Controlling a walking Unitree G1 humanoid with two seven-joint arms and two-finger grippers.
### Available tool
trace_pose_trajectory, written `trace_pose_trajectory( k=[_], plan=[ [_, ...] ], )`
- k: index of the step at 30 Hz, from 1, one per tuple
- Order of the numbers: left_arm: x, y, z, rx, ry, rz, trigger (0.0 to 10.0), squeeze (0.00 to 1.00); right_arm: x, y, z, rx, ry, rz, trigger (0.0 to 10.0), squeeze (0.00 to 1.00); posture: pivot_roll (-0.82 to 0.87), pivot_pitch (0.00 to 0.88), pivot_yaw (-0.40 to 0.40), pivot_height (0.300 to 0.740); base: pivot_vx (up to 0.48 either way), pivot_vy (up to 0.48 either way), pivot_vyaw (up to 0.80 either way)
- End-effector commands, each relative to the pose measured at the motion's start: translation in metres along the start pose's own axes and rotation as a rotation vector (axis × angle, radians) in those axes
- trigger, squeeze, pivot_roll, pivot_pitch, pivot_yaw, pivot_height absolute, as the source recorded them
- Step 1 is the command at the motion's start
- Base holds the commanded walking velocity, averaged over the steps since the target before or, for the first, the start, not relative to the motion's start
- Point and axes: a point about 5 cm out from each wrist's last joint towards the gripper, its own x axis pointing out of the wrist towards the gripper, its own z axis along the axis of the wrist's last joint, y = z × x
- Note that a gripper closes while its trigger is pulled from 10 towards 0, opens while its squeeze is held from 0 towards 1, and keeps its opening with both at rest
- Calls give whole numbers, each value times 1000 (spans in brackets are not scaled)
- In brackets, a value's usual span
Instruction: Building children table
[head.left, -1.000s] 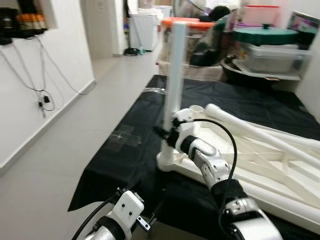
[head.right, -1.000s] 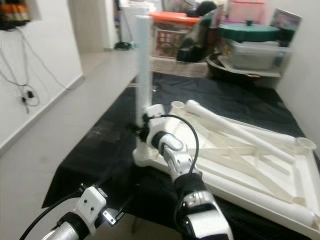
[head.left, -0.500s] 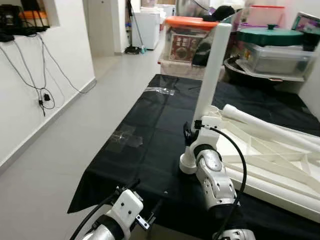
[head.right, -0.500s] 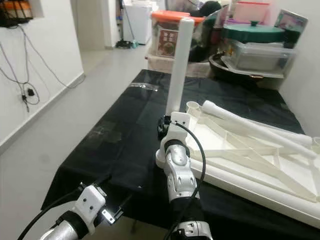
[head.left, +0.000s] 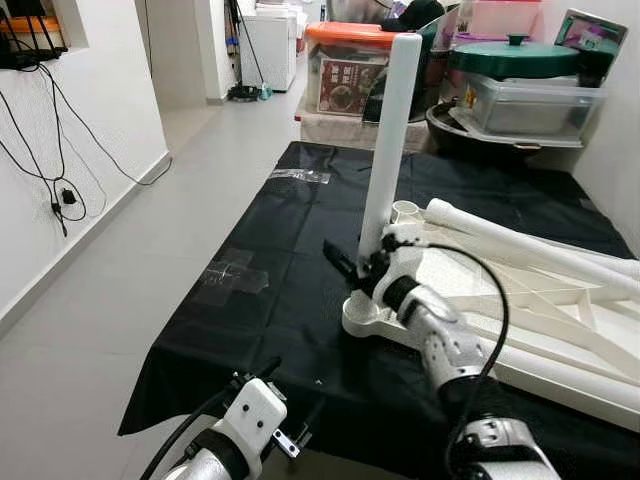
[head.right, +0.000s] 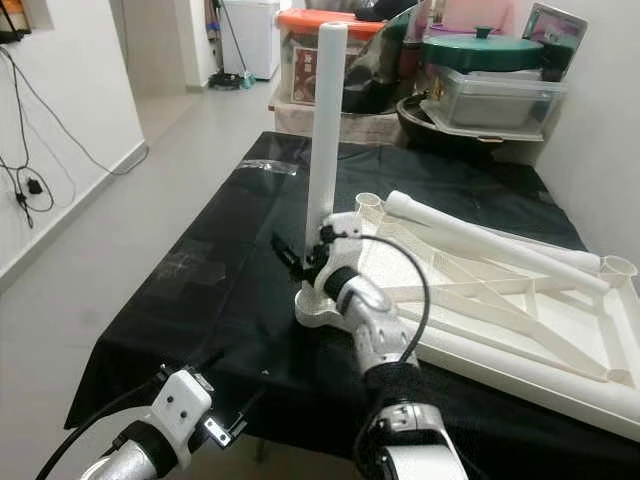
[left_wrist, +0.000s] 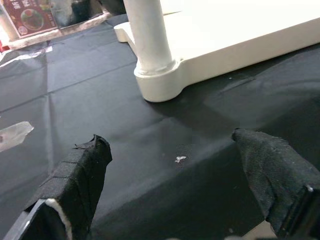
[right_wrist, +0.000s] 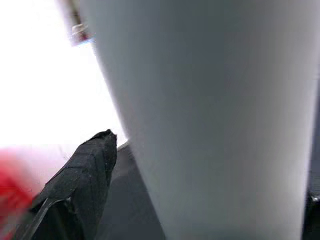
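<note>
The left tool (left_wrist: 170, 185) hangs low at the near edge of the black cloth-covered worktop (head.left: 250, 300), its two black fingers spread wide with nothing between them; it looks idle, pointing toward the corner of the table.

Further right, the upturned white plastic children's tabletop (head.left: 540, 320) lies on the worktop with its ribbed underside facing up. At its near left corner, one white tubular plastic leg (head.left: 390, 130) stands upright in its round socket, and by the look of it is already seated or nearly so. The right tool (head.left: 352, 272) is at the foot of this leg, its fingers parted on either side of the tube; the right wrist view puts the tube right between them, but whether the pads actually press on it cannot be told.

A second long white tube (head.left: 520, 245) lies flat across the tabletop, so it appears not yet fitted. An open socket (head.left: 405, 211) shows at the corner just behind the upright leg and another socket (head.right: 618, 268) at the far right corner. As a judgement, the job is early: one leg up, the others to be fitted, then the table turned over.
</note>
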Motion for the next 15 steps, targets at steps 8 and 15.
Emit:
trace_pose_trajectory(
  k=[8, 15],
  plan=[
    [0, 0, 0, 1, 4, 2, 10000, 0, 13, 27, 2, -93, 167, 467, 10000, 0, 116, 0, -71, 740, 0, 0, 0],
    [-2, -3, 1, -2, 4, 2, 10000, 0, 27, 52, -7, -110, 221, 699, 10000, 0, 126, 0, -81, 740, 0, 0, 0]
  ],
)
